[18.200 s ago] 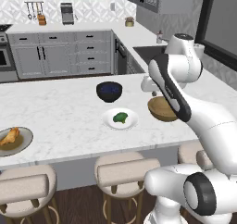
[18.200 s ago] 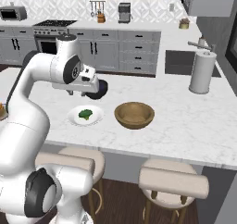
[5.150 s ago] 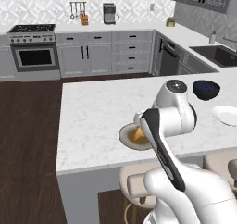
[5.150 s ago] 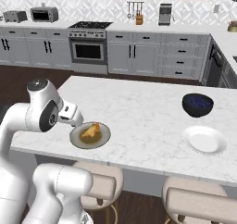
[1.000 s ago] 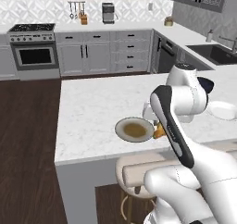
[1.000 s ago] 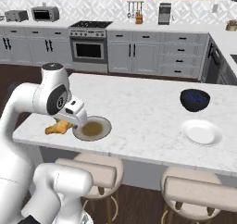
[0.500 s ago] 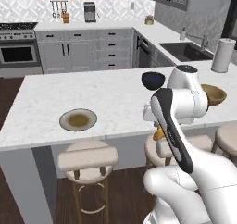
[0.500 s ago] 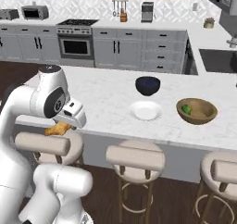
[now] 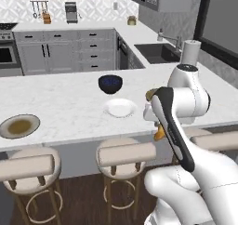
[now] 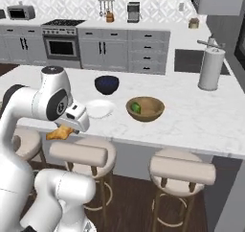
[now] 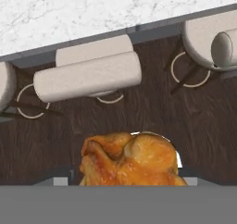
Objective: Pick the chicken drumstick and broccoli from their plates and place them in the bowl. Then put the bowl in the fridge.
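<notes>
My gripper (image 10: 67, 128) is shut on the golden-orange chicken drumstick (image 10: 58, 133), held just off the counter's front edge, above the stools. The same drumstick (image 11: 129, 159) covers the fingertips in the hand view and peeks out beside my arm (image 9: 159, 134) in the left base view. The tan wooden bowl (image 10: 145, 109) stands on the counter to the gripper's right, with the green broccoli (image 10: 137, 107) inside it. Between them lies the bare white plate (image 10: 98, 109) (image 9: 120, 108). The greyish-olive plate (image 9: 18, 125) sits bare far to the left. The fridge is out of view.
A dark blue bowl (image 10: 106, 84) stands behind the white plate. A paper towel roll (image 10: 211, 68) and the sink (image 9: 156, 52) are at the back right. Padded stools (image 11: 88, 75) line the counter's front edge (image 10: 143, 141) under the gripper.
The whole picture has shifted: the base has driven rightward along the counter, bringing the wooden bowl near. The drumstick stays in the gripper, off the olive plate.
</notes>
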Controlling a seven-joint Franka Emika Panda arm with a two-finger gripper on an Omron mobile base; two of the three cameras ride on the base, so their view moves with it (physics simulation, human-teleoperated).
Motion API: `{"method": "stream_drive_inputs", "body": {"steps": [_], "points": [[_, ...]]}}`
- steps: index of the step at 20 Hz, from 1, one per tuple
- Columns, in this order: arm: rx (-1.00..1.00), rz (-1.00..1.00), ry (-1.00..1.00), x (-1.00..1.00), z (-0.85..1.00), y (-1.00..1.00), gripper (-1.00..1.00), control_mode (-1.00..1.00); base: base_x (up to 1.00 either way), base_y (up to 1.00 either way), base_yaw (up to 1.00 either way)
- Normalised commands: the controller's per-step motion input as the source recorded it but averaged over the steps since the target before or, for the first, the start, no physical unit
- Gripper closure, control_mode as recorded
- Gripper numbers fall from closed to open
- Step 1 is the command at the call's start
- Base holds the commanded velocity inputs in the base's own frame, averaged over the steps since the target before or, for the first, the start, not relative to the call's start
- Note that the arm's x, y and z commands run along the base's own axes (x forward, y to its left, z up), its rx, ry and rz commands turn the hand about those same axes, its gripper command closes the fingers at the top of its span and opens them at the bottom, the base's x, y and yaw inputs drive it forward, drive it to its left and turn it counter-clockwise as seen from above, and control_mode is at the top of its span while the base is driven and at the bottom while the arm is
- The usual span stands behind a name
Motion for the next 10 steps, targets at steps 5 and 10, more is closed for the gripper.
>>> {"method": "stream_drive_inputs", "body": {"steps": [5, 10], "points": [[0.0, 0.0, 0.0, 0.0, 0.0, 0.0, 1.0, 1.0, 0.48, -0.78, 0.02], [0.0, 0.0, 0.0, 0.0, 0.0, 0.0, 1.0, 1.0, 0.97, -0.13, 0.0]]}}
